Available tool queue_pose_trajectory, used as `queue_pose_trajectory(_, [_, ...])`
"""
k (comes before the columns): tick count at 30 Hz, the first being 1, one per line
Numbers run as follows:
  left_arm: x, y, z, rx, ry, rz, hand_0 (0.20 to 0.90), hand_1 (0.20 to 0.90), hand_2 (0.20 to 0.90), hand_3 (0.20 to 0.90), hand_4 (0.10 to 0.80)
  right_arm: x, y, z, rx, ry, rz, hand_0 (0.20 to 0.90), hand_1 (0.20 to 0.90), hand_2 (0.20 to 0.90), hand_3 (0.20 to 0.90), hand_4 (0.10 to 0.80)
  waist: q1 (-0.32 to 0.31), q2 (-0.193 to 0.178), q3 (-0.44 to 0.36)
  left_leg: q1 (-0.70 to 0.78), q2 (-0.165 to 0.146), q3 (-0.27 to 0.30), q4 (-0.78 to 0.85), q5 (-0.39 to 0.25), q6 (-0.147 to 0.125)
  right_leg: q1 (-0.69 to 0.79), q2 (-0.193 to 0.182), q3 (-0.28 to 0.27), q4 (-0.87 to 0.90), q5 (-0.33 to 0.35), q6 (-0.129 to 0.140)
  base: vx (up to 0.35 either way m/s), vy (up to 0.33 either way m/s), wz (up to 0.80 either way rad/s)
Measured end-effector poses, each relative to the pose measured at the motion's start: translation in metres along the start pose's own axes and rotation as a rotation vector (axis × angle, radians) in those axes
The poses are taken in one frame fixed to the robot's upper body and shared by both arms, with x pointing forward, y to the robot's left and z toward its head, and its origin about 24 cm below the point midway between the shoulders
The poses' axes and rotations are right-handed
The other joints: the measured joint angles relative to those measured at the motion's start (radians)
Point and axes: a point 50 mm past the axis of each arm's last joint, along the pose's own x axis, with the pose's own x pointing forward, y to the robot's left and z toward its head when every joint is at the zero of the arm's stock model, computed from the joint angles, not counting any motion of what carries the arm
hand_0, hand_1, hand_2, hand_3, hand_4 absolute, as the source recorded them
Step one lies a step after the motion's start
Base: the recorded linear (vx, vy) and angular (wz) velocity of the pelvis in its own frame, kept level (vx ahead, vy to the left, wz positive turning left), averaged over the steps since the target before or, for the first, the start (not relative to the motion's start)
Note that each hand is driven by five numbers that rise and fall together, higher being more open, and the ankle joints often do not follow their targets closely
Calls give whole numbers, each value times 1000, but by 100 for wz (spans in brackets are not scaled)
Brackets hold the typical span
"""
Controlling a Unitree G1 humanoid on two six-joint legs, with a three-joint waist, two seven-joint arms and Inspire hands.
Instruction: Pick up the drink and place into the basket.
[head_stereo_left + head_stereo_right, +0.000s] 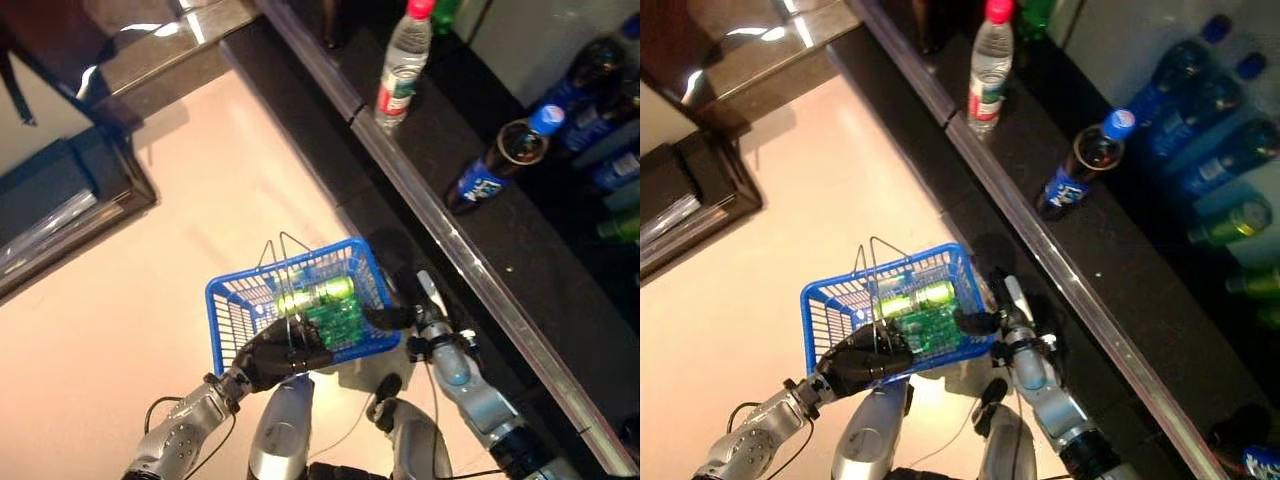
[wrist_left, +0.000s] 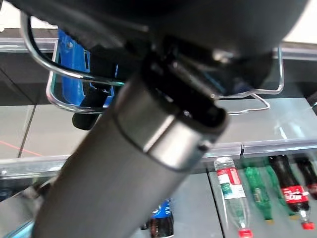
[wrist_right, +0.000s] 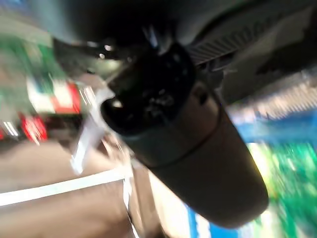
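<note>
Pale floor runs beside a dark shelf (image 1: 520, 250) holding a clear water bottle (image 1: 403, 70) and a blue-labelled cola bottle (image 1: 497, 165). Left hand (image 1: 275, 355) is curled round the wire handles of the blue basket (image 1: 228, 305). Inside lie green drinks (image 1: 315, 295). Right hand (image 1: 400, 312) sits at the basket's edge; its fingers are wide open.

Two yellow-green drink cans lie on their sides inside the blue plastic basket (image 1: 228, 320), along the far side of it. The basket is a small open-lattice shopping basket with two wire handles (image 1: 283, 262) raised above it, held above the pale floor
</note>
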Motion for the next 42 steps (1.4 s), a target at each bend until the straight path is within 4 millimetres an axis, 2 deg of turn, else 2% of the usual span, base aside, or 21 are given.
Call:
queue_pose_trajectory(2, [0, 3, -3, -11, -17, 45, 300, 300, 300, 200, 100, 0, -6, 1, 59, -18, -20, 900, 900, 900, 900, 800, -6, 0, 0, 14, 4, 14, -7, 1, 1, 6, 5, 20, -15, 9, 0, 11, 12, -24])
queue_pose_trajectory(5, [-2, 12, -8, -27, -43, 115, 300, 300, 300, 200, 100, -3, -4, 2, 160, -26, 14, 900, 900, 900, 900, 800, -30, -2, -1, 33, 9, 21, -21, 1, 1, 28, 12, 20, -38, 16, 0, 31, 16, -7])
queue_pose_trajectory(9, [-11, 29, -18, -36, -66, 295, 300, 300, 300, 200, 100, -14, 18, -5, 341, 8, 130, 900, 900, 900, 900, 800, -51, -24, -13, 86, 14, 51, -55, -2, 2, 62, 20, 48, -77, 32, 4, 47, 35, -19])
queue_pose_trajectory(11, [-14, 36, -22, -50, -68, 368, 300, 300, 300, 200, 100, -16, 21, -7, 386, 15, 156, 900, 900, 900, 900, 800, -58, -34, -19, 93, 14, 62, -59, -4, 3, 69, 22, 55, -93, 40, 6, 49, 39, -23])
queue_pose_trajectory(17, [-36, 59, -43, -55, -32, 613, 300, 300, 300, 200, 100, -22, 32, -12, 523, 43, 199, 900, 900, 900, 900, 800, -58, -92, -54, 152, 18, 133, -89, -14, 8, 87, 29, 125, -139, 69, 11, 63, 59, -35])
queue_pose_trajectory(20, [-51, 69, -53, -68, -20, 751, 300, 300, 300, 200, 100, -26, 40, -23, 589, 94, 209, 900, 900, 900, 900, 800, -67, -122, -94, 166, 17, 171, -88, -27, 14, 87, 28, 160, -163, 90, 17, 48, 82, -42])
queue_pose_trajectory(23, [-72, 83, -69, -86, 36, 919, 300, 300, 300, 200, 100, -39, 53, -48, 675, 216, 202, 900, 900, 900, 900, 800, -90, -149, -144, 193, 13, 221, -92, -43, 23, 100, 25, 188, -197, 120, 22, 73, 102, -43])
queue_pose_trajectory(25, [-87, 87, -84, -110, 90, 1023, 300, 300, 300, 200, 100, -53, 61, -67, 705, 314, 195, 900, 900, 900, 900, 800, -111, -153, -186, 214, 11, 256, -109, -48, 24, 98, 22, 187, -208, 137, 21, 45, 78, -54])
queue_pose_trajectory(29, [-110, 86, -114, -193, 156, 1162, 300, 300, 300, 200, 100, -83, 70, -103, 734, 491, 183, 900, 900, 900, 900, 800, -140, -143, -261, 264, 1, 304, -163, -50, 31, 73, 25, 180, -207, 170, 14, 0, 81, -68])
queue_pose_trajectory(31, [-122, 83, -129, -239, 185, 1218, 300, 300, 300, 200, 100, -97, 74, -124, 733, 605, 163, 900, 900, 900, 900, 800, -152, -129, -284, 297, 10, 345, -197, -48, 38, 65, 32, 144, -217, 200, 2, -45, 41, -79])
queue_pose_trajectory(32, [-127, 82, -134, -248, 206, 1238, 300, 300, 300, 200, 100, -105, 77, -133, 730, 662, 155, 900, 900, 900, 900, 800, -163, -128, -300, 297, 12, 349, -197, -49, 39, 67, 32, 120, -221, 195, 7, -40, -23, -29])
queue_pose_trajectory(33, [-130, 82, -137, -252, 215, 1248, 300, 300, 300, 200, 100, -114, 80, -142, 727, 721, 149, 900, 900, 900, 900, 800, -163, -124, -314, 298, 19, 357, -197, -49, 39, 63, 31, 119, -207, 175, 8, -27, -52, -14])
queue_pose_trajectory(35, [-132, 81, -140, -255, 221, 1262, 300, 300, 300, 200, 100, -128, 83, -154, 723, 806, 145, 900, 900, 900, 900, 800, -163, -115, -333, 305, 30, 362, -197, -49, 31, 64, 40, 112, -172, 139, -15, -16, -69, -11])
queue_pose_trajectory(37, [-135, 79, -149, -273, 247, 1288, 300, 300, 300, 200, 100, -142, 80, -168, 717, 890, 109, 900, 900, 900, 900, 800, -165, -91, -378, 305, 36, 358, -196, -46, 22, 75, 61, 105, -220, 149, -24, -3, -93, -7])
queue_pose_trajectory(39, [-143, 75, -159, -302, 282, 1328, 300, 300, 300, 200, 100, -160, 76, -182, 708, 989, 71, 900, 900, 900, 900, 800, -161, -66, -429, 314, 44, 348, -190, -48, 11, 109, 87, 123, -272, 182, -36, 12, -81, -18])
queue_pose_trajectory(42, [-150, 74, -164, -317, 306, 1353, 300, 300, 300, 200, 100, -180, 75, -193, 724, 1079, 49, 900, 900, 900, 900, 800, -161, -60, -454, 329, 44, 332, -190, -54, 6, 137, 94, 126, -306, 195, -35, 9, -100, -9])
